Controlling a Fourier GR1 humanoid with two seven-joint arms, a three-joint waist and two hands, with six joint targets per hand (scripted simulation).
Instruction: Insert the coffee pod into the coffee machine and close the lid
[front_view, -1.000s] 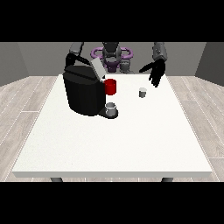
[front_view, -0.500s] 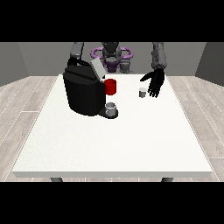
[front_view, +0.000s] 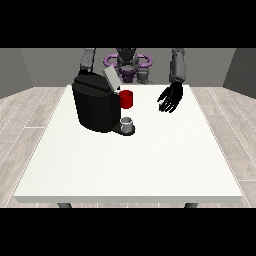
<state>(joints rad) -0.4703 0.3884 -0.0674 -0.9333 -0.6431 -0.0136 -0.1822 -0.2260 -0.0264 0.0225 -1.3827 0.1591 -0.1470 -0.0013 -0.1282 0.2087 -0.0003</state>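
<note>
Coffee pod: hidden, apparently beneath the hand at the view's right, fingers hanging relaxed | coffee machine: black, lid raised, red part at front, small cup on its base | white table | other hand: behind machine, cannot tell.

On the white counter we see the black coffee machine with its lid tilted up, a red part at its front and a grey cup below. The hand at the view's right hangs over the counter, well apart from the machine.
</note>
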